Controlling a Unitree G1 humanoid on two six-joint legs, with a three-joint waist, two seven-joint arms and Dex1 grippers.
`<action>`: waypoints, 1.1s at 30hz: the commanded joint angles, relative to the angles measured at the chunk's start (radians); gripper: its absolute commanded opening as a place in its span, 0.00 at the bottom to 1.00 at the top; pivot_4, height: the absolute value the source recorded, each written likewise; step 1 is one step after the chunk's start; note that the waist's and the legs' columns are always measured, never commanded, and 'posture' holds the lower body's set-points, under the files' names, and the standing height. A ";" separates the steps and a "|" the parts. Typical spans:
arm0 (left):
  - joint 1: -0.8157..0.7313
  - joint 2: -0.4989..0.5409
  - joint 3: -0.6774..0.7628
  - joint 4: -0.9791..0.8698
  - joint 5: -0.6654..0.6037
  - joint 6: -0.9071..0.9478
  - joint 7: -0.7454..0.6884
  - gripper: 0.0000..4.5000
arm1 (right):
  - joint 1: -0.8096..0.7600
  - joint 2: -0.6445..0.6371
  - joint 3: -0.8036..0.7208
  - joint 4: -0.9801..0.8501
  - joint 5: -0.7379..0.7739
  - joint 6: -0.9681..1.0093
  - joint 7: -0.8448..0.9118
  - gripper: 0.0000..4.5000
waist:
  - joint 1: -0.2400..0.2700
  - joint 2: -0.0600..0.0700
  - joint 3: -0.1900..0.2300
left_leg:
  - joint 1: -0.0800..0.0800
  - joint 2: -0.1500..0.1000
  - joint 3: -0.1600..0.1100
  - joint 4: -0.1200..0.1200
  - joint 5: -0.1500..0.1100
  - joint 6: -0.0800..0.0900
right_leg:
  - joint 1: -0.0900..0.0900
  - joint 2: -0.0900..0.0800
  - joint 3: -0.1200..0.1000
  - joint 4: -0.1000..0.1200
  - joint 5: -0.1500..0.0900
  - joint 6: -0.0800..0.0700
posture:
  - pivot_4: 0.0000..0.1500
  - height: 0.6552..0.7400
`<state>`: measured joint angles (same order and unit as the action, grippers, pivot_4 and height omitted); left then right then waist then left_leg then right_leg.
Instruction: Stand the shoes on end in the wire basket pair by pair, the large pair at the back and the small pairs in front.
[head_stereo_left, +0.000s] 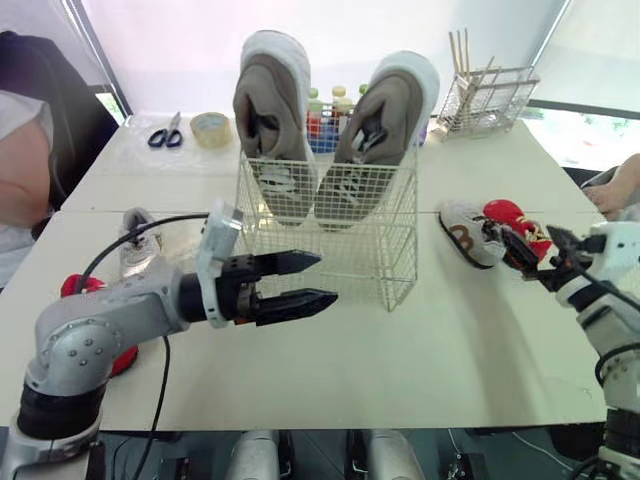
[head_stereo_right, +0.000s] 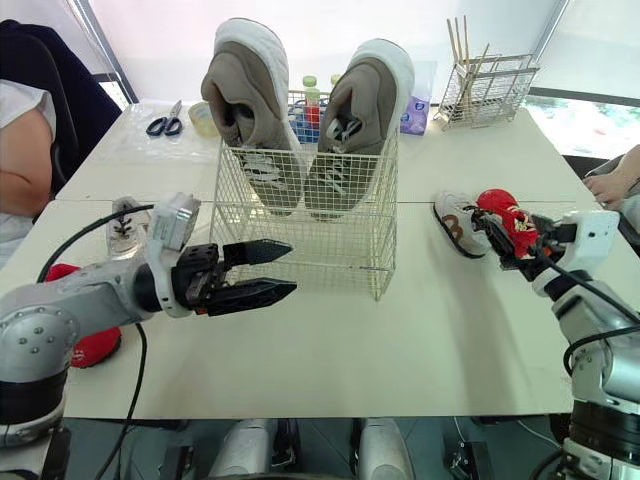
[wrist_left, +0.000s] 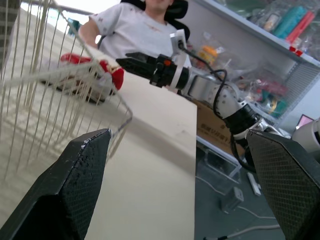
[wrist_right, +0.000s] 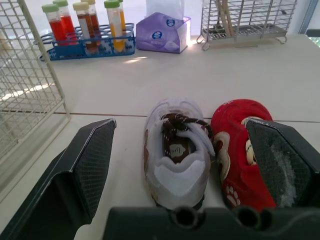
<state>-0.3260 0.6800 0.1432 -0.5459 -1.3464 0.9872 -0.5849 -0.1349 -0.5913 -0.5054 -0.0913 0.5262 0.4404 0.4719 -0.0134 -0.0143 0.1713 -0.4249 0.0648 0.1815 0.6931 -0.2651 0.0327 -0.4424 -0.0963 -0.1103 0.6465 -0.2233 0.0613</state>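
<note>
The wire basket (head_stereo_left: 330, 262) stands mid-table. Two large grey shoes (head_stereo_left: 272, 120) (head_stereo_left: 382, 118) stand on end against its back wall. My left gripper (head_stereo_left: 328, 277) hovers open and empty just outside the basket's front-left corner. Right of the basket, a small white shoe with brown trim (wrist_right: 176, 150) and a small red shoe (wrist_right: 234, 150) lie side by side. My right gripper (head_stereo_left: 522, 240) is wide open just above them. Another small white shoe (head_stereo_left: 138, 240) and a red shoe (head_stereo_left: 76, 286) lie at the left, the red one partly hidden by my left arm.
Scissors (head_stereo_left: 165, 135), a tape roll (head_stereo_left: 210, 128), a rack of bottles (wrist_right: 87, 30), a tissue pack (wrist_right: 164, 32) and a wire rack with sticks (head_stereo_left: 487, 100) line the far side. A person (head_stereo_left: 20, 170) sits at the left and a hand (head_stereo_left: 615, 192) rests at the right edge.
</note>
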 joint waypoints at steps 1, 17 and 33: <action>0.018 0.021 0.032 -0.051 -0.039 -0.020 -0.007 0.99 | -0.008 0.010 0.027 0.032 -0.024 -0.057 0.025 1.00 | -0.001 0.000 0.000 | 0.000 0.000 0.000 0.000 0.000 0.000 | 0.000 0.000 0.000 0.000 -0.001 -0.001 | 1.00 0.94; 0.065 0.082 0.044 -0.114 -0.079 -0.049 0.066 0.99 | -0.223 0.073 0.156 0.475 -0.162 -0.282 0.032 1.00 | -0.004 0.001 0.000 | 0.000 0.000 0.000 -0.001 0.000 0.000 | 0.000 0.000 0.000 0.000 -0.001 -0.002 | 1.00 0.94; 0.060 0.150 0.094 -0.095 -0.104 -0.068 0.088 1.00 | -0.373 0.070 0.200 0.815 -0.264 -0.485 0.030 0.27 | -0.007 0.002 0.000 | 0.003 0.000 0.000 -0.002 0.000 -0.001 | 0.002 0.000 0.000 -0.001 -0.001 -0.002 | 1.00 0.94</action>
<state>-0.2500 0.8124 0.2058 -0.6451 -1.4425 0.9432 -0.4811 -0.5085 -0.5004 -0.2920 0.7275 0.2671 -0.0369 0.5075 -0.0205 -0.0126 0.1714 -0.4214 0.0646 0.1819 0.6913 -0.2649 0.0315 -0.4400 -0.0965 -0.1100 0.6459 -0.2245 0.0592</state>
